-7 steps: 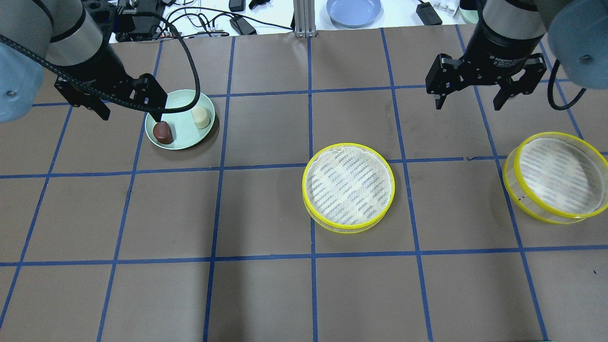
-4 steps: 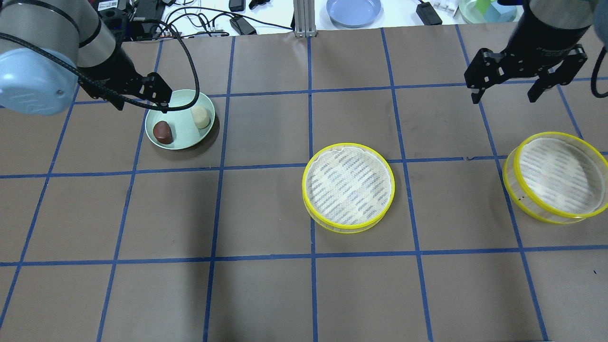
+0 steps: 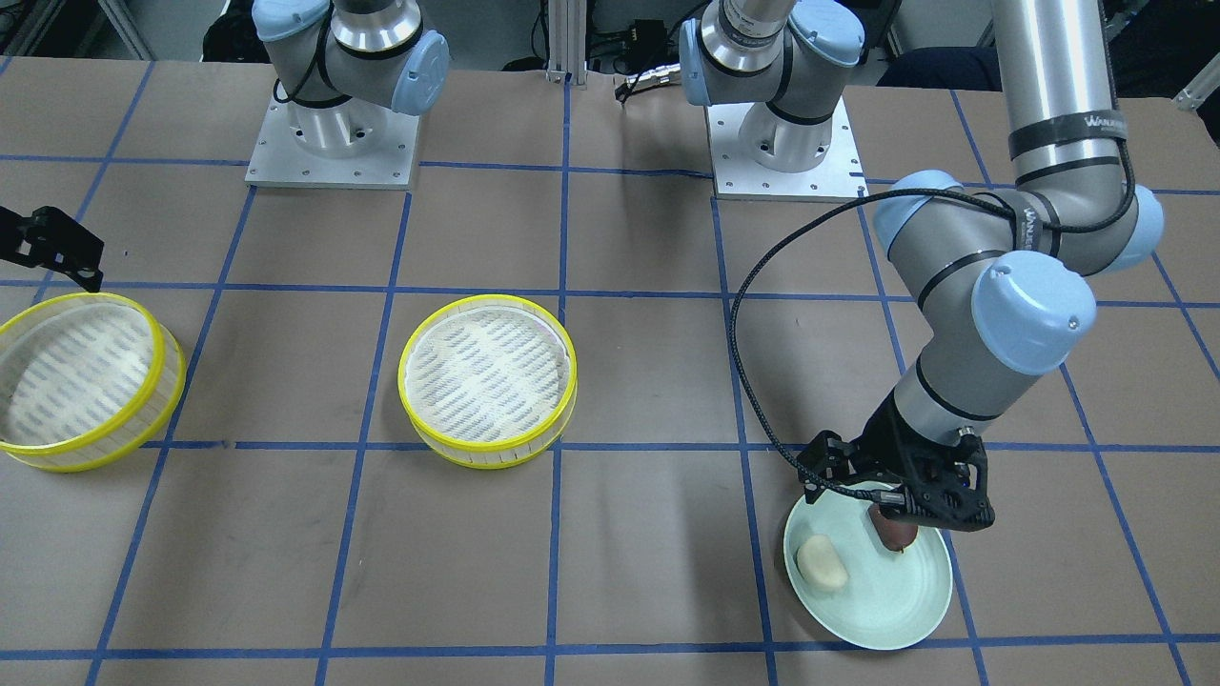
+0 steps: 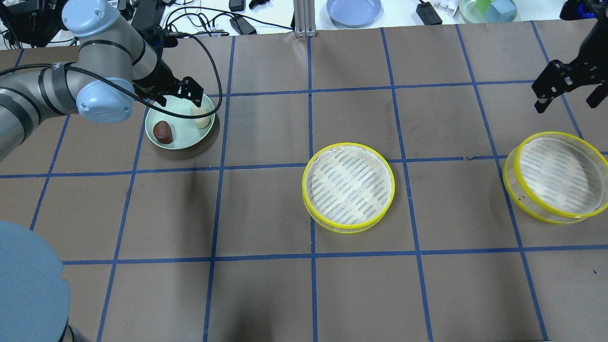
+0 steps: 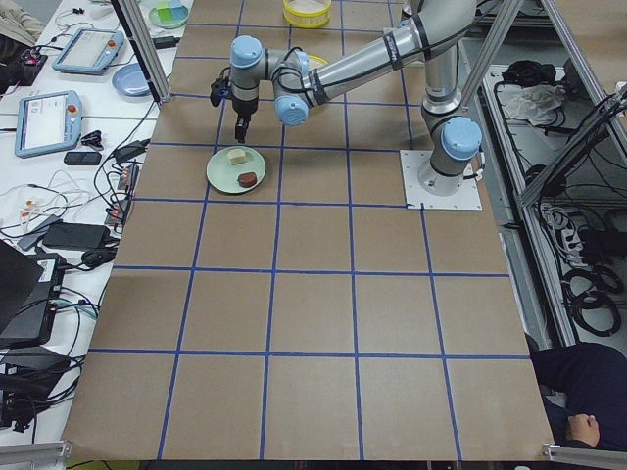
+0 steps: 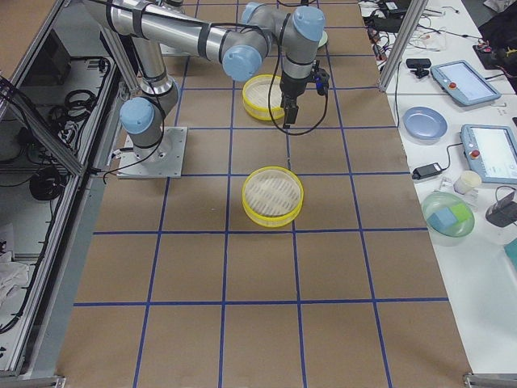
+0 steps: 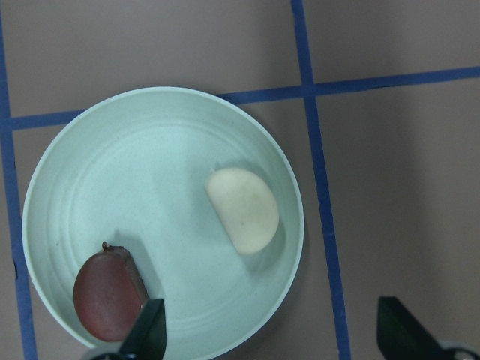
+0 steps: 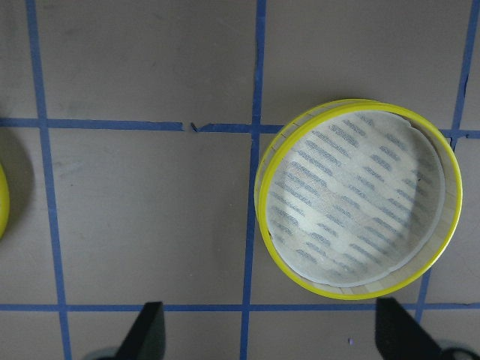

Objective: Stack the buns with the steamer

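While the left gripper [image 7: 274, 331] is hanging wide open over it, the pale green plate [image 7: 150, 172] is holding two: cream bun [image 7: 244, 208] ahead of the fingers [image 7: 148, 331], brown bun [image 7: 109, 294] beside one fingertip | right gripper [image 8: 271, 330] is hovering wide open by one steamer tier [image 8: 356, 199], second tier [image 4: 349, 187] well apart | brown table [image 4: 266, 294], blue tape grid [image 4: 313, 256].

I see black left gripper [image 7: 274, 330], black right gripper [image 8: 271, 330]. Ahead of left jaws: pale mint-green plate [image 7: 90, 172], faint concentric rings. On it, cream-white bun [image 7: 244, 208]; dark reddish-brown bun [image 7: 109, 294] beside one jaw tip. Ahead of right jaws: steamer tier [image 8: 358, 199], bright yellow rim, translucent whitish wall, white floor with grey slat stripes. Second steamer tier [image 4: 348, 187], same colours. Table [image 4: 266, 294] brown, blue tape grid.
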